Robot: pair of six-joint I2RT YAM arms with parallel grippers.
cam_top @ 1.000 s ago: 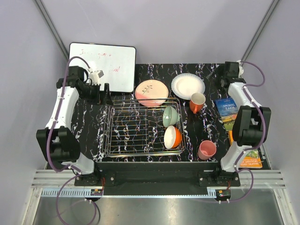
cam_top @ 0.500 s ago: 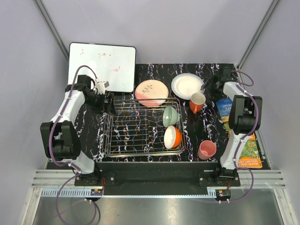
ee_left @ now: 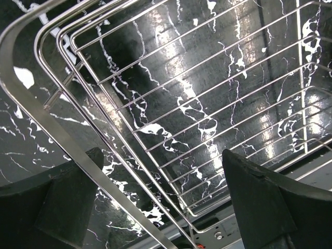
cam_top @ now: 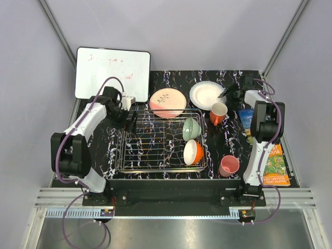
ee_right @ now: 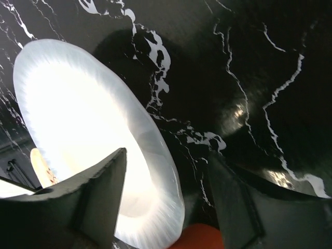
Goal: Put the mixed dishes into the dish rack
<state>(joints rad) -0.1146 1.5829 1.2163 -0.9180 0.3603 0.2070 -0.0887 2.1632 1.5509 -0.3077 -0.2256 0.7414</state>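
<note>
The dish rack [cam_top: 155, 145] stands mid-table with the pale green bowl [cam_top: 190, 128] and the white-inside orange bowl [cam_top: 191, 152] on edge at its right end. The pink-cream plate [cam_top: 167, 102] lies at its far rim. The white plate [cam_top: 206, 95], orange mug [cam_top: 218, 112] and pink cup [cam_top: 229, 165] rest on the table. My left gripper [cam_top: 130, 118] is open at the rack's far left corner, its jaws either side of the rim wire [ee_left: 46, 124]. My right gripper [cam_top: 227, 95] is open, its jaws either side of the white plate's rim [ee_right: 166, 171], with the mug [ee_right: 199, 238] just below.
A whiteboard [cam_top: 111, 72] lies at the far left, behind my left arm. Colourful books [cam_top: 274, 166] lie along the right table edge beside my right arm. Black marbled tabletop [cam_top: 228, 137] shows between mug and pink cup.
My left gripper has moved right from the whiteboard to the rack's far left corner. My right gripper has moved left to the white plate's right rim.
</note>
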